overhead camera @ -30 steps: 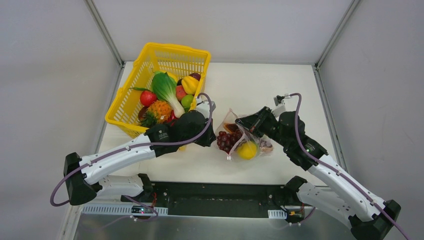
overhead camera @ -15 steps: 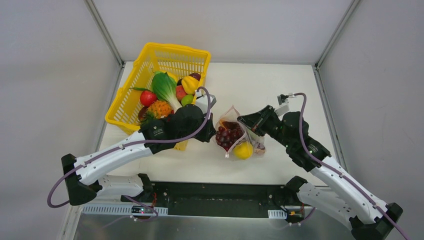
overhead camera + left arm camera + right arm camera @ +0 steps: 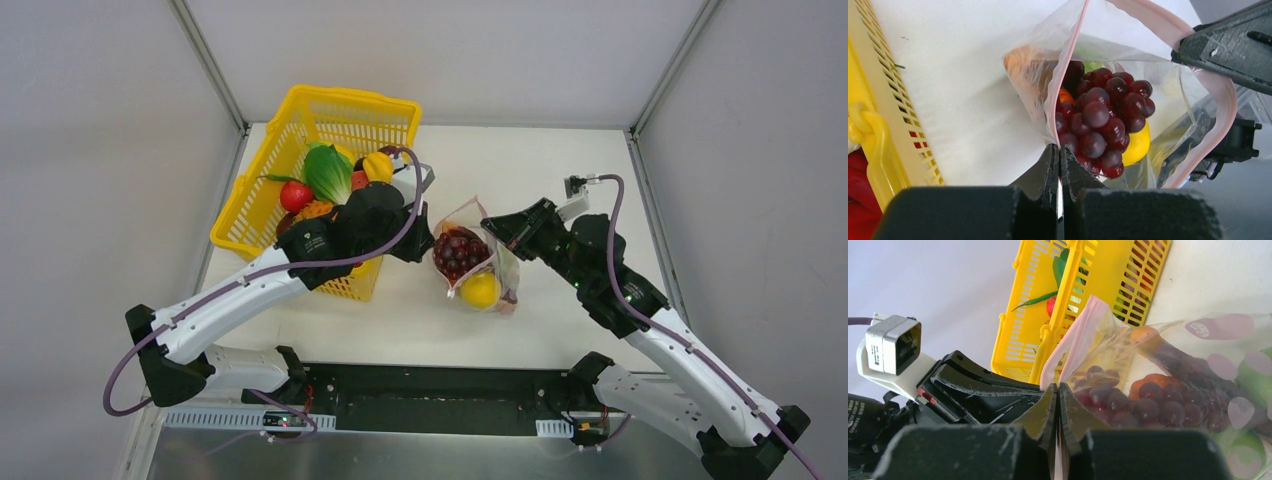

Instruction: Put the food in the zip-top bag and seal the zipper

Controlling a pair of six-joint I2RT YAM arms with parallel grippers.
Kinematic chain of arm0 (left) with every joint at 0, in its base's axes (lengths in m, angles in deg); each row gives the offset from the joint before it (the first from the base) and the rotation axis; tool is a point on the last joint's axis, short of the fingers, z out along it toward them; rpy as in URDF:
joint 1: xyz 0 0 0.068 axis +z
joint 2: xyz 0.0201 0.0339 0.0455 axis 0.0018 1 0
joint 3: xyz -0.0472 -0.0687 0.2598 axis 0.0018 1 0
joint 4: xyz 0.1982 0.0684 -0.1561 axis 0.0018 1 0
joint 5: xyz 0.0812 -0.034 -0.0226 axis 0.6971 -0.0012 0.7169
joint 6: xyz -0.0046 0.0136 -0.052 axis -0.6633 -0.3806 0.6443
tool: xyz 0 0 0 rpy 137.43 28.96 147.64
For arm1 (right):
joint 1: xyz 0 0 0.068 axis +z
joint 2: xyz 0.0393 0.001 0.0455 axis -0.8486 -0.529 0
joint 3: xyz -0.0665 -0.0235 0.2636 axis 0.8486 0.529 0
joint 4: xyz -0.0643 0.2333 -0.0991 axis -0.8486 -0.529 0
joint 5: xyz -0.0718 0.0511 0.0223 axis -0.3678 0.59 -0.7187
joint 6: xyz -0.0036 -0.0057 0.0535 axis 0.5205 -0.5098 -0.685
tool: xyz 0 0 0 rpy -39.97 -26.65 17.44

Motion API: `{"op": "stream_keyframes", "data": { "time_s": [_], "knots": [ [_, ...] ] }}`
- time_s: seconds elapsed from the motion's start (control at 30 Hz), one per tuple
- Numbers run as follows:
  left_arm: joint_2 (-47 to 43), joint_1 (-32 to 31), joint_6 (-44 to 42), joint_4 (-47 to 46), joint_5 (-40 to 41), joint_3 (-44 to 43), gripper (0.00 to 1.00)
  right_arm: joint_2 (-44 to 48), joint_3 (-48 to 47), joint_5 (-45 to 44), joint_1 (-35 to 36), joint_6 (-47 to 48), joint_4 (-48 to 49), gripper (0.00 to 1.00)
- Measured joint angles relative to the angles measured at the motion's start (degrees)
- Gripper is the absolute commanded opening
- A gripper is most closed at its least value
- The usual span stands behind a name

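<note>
Tabletop [image 3: 560, 170] bears the zip-top bag [image 3: 1034, 75], grapes [image 3: 1103, 120] mostly hiding its orange [image 3: 1065, 96].

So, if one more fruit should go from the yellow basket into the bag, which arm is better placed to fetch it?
Left, probably. The left gripper sits beside the yellow basket; the right gripper is on the far side of the zip-top bag. Both are shut on its mouth edge.

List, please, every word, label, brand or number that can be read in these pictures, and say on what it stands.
No text can be read with certainty.
White print on the black housing, right wrist view: too blurred to read.
Pale mark on a purple patch of the zip-top bag: too blurred to read.
Round white mark on the left arm's black joint: too small to read.
</note>
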Motion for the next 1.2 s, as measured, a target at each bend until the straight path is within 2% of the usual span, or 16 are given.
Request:
{"op": "stream_keyframes", "data": {
  "time_s": [0.13,0.43,0.63,0.73,0.83,0.93,1.07,1.2],
  "knots": [
    [0.8,1.0,-0.4,-0.3,-2.2,-1.5,0.00,-0.3,-0.4,-1.2,0.0,1.6,-0.1,0.02],
    [4.2,3.0,-3.2,2.2,-3.7,-12.9,0.00,2.8,0.6,-6.1,0.0,3.2,0.4,0.02],
    [6.2,8.3,-1.6,-2.9,-9.6,-9.6,0.00,2.6,1.4,-7.1,0.0,3.3,-0.1,0.02],
    [6.2,8.8,-0.9,-5.6,-10.4,-5.3,0.00,2.4,1.5,-7.4,0.0,3.3,-0.1,0.02],
    [6.1,8.8,-0.8,-5.4,-11.2,-4.5,0.01,2.4,1.5,-7.3,0.0,3.3,-0.1,0.02],
    [4.8,8.8,-0.8,-5.7,-11.4,-4.4,0.16,2.4,1.4,-7.0,0.0,3.1,-0.1,0.02],
    [1.4,8.8,-0.7,-6.6,-11.2,-2.4,0.51,2.4,1.5,-6.8,0.0,2.7,0.0,0.02],
    [-1.2,9.0,-1.1,-5.9,-10.7,-1.6,0.70,2.4,1.5,-6.8,0.0,2.6,0.0,0.02]
  ]
}}
